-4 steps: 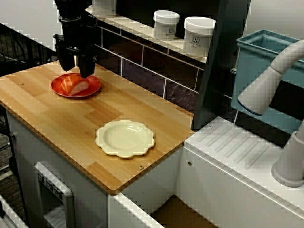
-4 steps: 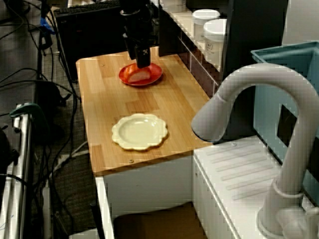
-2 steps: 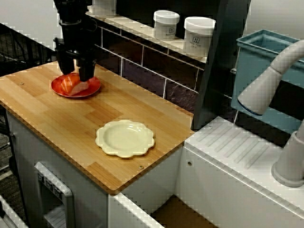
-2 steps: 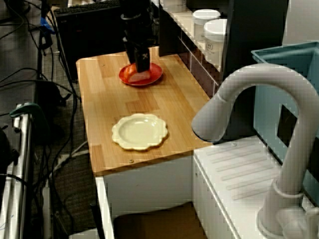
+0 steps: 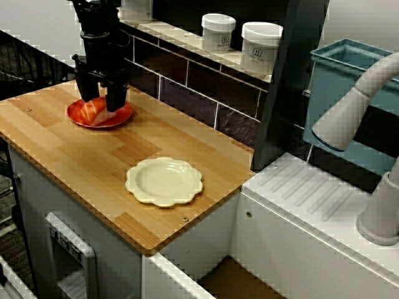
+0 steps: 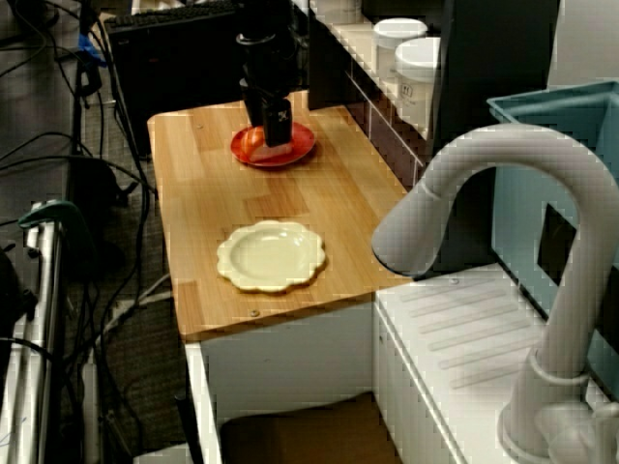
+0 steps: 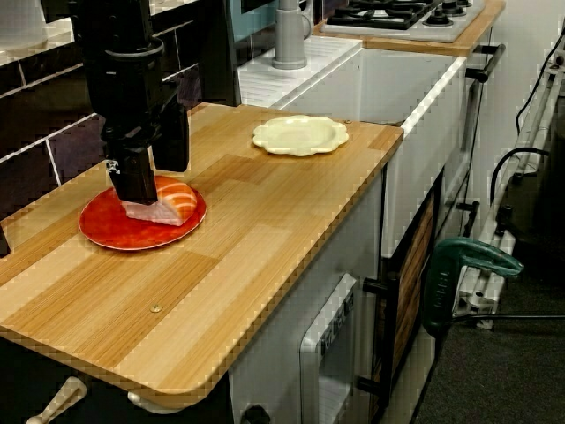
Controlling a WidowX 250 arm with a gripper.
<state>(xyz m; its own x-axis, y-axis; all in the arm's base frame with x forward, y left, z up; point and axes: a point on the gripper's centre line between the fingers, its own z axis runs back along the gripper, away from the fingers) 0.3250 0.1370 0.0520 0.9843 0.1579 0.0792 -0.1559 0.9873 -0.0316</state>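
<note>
The jaws stand apart, low over the red plate [image 7: 101, 231] at the tabletop's [image 7: 265, 212] wall-side end, straddling the salmon sushi [image 7: 172, 200] lying directly beneath them, one end hidden behind the nearer finger.

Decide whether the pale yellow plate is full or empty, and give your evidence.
Empty: the pale yellow plate shows a bare well in all three views; the sushi lies on the red plate.

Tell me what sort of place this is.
A kitchen, perhaps a mock-up for testing. A wooden counter runs along a dark tiled wall, a white faucet stands over a ridged drainboard, and a gas hob sits beyond.
</note>
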